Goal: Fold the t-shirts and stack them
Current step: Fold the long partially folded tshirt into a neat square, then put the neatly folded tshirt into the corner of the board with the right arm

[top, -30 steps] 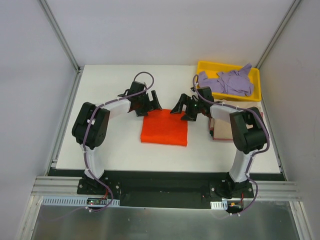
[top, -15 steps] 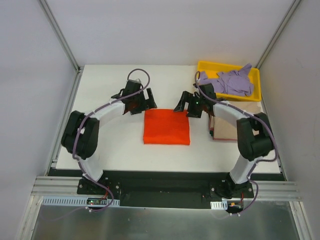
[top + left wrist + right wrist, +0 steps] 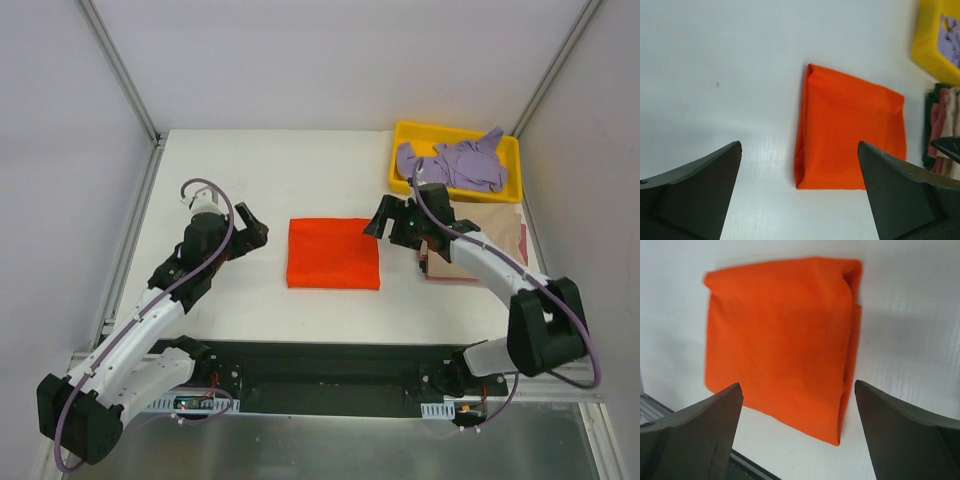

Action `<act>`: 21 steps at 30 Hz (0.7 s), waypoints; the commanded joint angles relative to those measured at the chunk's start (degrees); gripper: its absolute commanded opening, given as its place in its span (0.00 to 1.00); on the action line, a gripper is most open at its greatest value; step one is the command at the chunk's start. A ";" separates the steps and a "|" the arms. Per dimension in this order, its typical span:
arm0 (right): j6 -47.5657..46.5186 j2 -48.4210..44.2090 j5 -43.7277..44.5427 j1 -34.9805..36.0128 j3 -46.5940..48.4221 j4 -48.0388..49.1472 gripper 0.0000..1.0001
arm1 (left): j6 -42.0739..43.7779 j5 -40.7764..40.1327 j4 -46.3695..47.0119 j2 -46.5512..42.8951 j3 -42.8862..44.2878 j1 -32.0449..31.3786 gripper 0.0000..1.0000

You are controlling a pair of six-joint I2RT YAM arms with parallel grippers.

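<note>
Bright orange-red t-shirt (image 3: 333,253), folded square, lies on the white table (image 3: 250,170). Left gripper (image 3: 255,228) hangs off its left side, right gripper (image 3: 381,227) at its right edge, both spread wide, empty. I'd pinch every layer along one edge and carry it flat onto the tan-beige folded pile (image 3: 470,252) to its right.

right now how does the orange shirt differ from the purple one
The orange shirt is folded into a flat, neat rectangle; the purple shirt is a crumpled, unfolded heap. The orange shirt lies on the table; the purple shirt sits in the yellow tray. Both are plain, single-coloured cloth.
</note>
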 commanded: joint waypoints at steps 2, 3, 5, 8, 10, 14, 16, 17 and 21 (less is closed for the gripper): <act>-0.82 9.36 4.51 1.62 2.01 -5.97 0.96 | -5.08 -2.84 -7.46 -3.61 -6.71 -0.10 0.99; -0.65 10.69 4.96 1.88 2.62 -6.50 0.96 | -5.26 -2.40 -7.81 -3.79 -7.67 -0.10 0.99; -0.56 13.15 5.31 2.76 3.16 -6.41 0.98 | -5.70 -1.52 -8.34 -3.61 -8.73 -0.10 0.99; -0.04 15.18 6.36 4.51 3.60 -6.59 0.97 | -5.87 0.24 -8.60 -2.56 -9.61 -0.10 0.99; 0.40 15.89 8.20 5.74 3.60 -7.37 0.96 | -5.87 0.50 -8.78 -1.77 -9.79 -0.10 0.99; 1.64 17.20 13.30 8.99 3.42 -9.49 0.93 | -5.70 0.06 -9.66 -0.98 -9.27 -0.10 0.99; 2.25 18.61 14.88 10.49 4.12 -10.72 0.89 | -5.78 -0.11 -9.83 -1.24 -9.35 -0.10 0.99; 2.34 19.48 15.33 10.93 4.65 -11.16 0.88 | -5.87 -0.20 -9.92 -1.59 -9.35 -0.10 0.99; 3.57 22.47 20.59 13.21 7.11 -13.97 0.82 | -5.87 -0.20 -10.27 -2.21 -9.53 -0.10 0.99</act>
